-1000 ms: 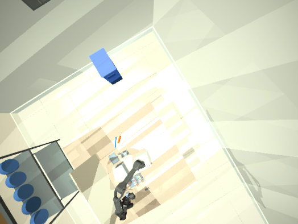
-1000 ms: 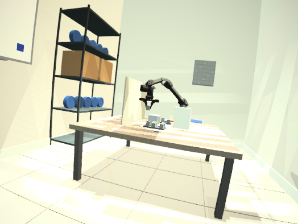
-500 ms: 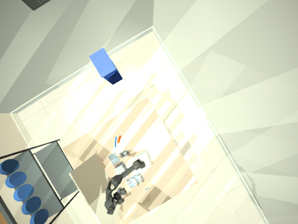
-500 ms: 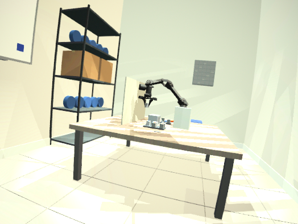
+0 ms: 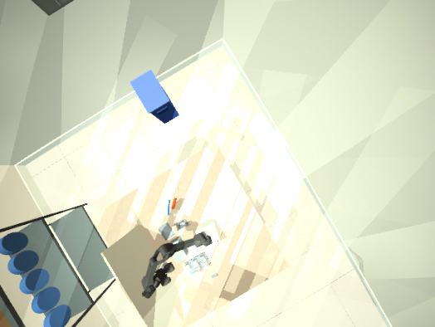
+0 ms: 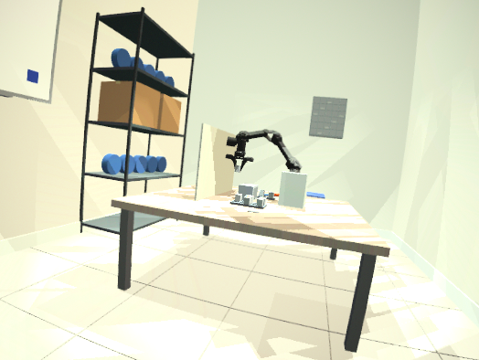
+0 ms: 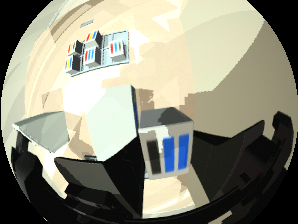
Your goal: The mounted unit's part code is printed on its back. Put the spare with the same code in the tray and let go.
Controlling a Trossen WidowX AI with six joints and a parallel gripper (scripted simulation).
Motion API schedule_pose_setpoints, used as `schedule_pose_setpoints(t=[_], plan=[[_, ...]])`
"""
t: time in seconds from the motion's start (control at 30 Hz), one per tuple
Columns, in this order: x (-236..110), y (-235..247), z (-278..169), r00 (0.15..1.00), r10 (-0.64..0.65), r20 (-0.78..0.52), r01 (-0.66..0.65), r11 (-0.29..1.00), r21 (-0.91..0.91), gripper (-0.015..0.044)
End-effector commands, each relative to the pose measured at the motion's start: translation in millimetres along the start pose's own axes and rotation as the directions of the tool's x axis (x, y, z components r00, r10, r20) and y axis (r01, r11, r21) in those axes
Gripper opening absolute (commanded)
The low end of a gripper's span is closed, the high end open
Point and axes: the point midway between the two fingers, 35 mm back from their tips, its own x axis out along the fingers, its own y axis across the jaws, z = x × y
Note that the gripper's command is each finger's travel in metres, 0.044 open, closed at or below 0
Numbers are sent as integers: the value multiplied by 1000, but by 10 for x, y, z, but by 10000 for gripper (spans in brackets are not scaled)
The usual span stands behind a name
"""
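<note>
Black pincer point(image 6: 239, 165) grips a grey spare point(image 7: 166, 145) with two blue stripes over a tan table point(image 6: 292, 224).

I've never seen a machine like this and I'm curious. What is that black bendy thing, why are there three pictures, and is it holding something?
That black bendy thing is a robot arm standing on a wooden table. One picture looks down from the ceiling, one looks from across the room, and the round one comes from a camera on the arm's wrist. Its gripper has jaws shut on a small grey block with blue stripes, a spare part lifted into the air. Below on the table sit more spare blocks, a pale upright box and a tall board.
</note>
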Motion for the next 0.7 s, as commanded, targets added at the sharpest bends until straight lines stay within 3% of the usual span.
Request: schedule_pose_setpoints(t=[0.0,0.67], plan=[[0,24,-333,1000,-3,-8,3,1000,-3,0],[14,499,-1785,997,14,-81,-14,1000,0,0]])
